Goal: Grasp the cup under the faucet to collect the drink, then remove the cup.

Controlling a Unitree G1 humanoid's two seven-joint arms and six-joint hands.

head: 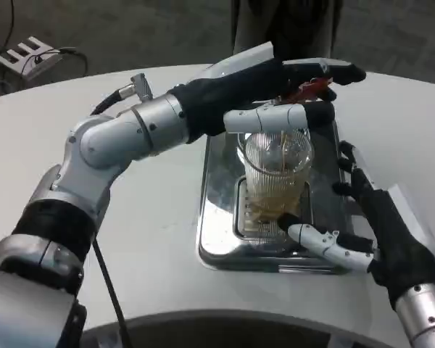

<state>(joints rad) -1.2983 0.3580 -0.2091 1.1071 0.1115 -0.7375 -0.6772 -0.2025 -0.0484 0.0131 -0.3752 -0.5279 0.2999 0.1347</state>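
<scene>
Clear ribbed cup (pixel 277 174) stands on the steel drip tray (pixel 219 217) under the faucet (pixel 308 90), amber drink pooling in its lower part; left hand (pixel 275 94) reaches across the faucet top, fingers (pixel 264 119) around the red tap handle, grip uncertain; right hand (pixel 362 225) waits just beside the cup, fingers (pixel 322 243) spread, holding nothing; judged: thin-walled, slippery, heavier as it fills; take mid-wall, keep upright; white bench (pixel 152 239) beneath.
</scene>
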